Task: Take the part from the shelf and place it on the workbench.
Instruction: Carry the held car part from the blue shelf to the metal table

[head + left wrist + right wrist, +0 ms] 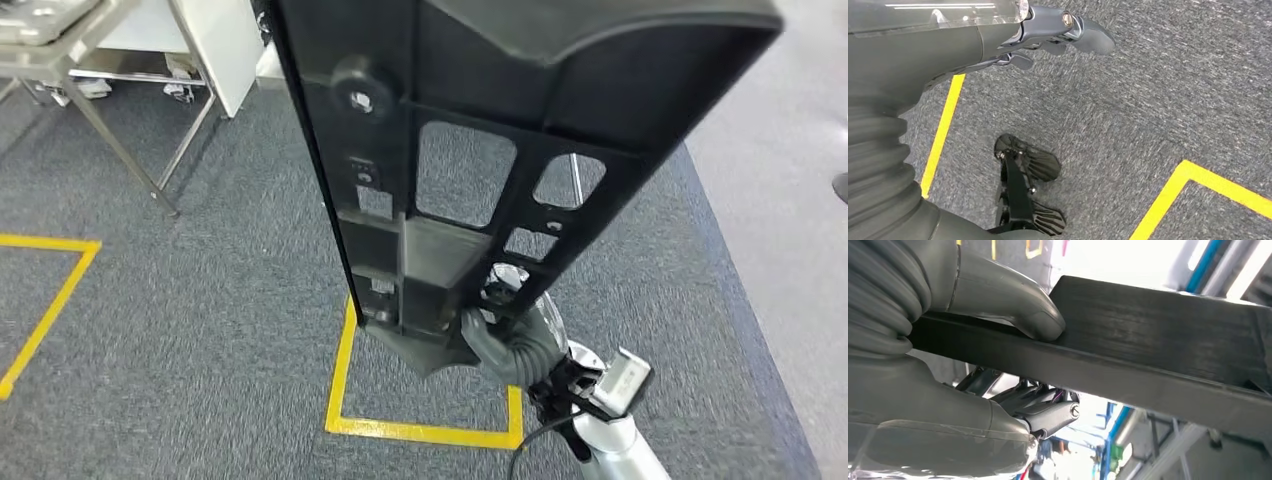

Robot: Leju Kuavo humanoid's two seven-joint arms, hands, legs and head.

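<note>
A long black plastic part (470,130) with several cut-outs stands nearly upright in the middle of the head view, close to the camera. My right hand (505,335) grips its lower end from the right. In the right wrist view the thumb (1013,305) presses on one face of the black part (1158,345) while the fingers (1043,407) wrap the other side. My left hand (1048,32) hangs over the grey carpet with its fingers loosely extended and nothing in it.
Grey carpet (180,320) with yellow tape lines (420,430) covers the floor. A metal-legged table (90,70) stands at the back left beside a white cabinet (215,40). A lighter floor strip (780,200) runs along the right.
</note>
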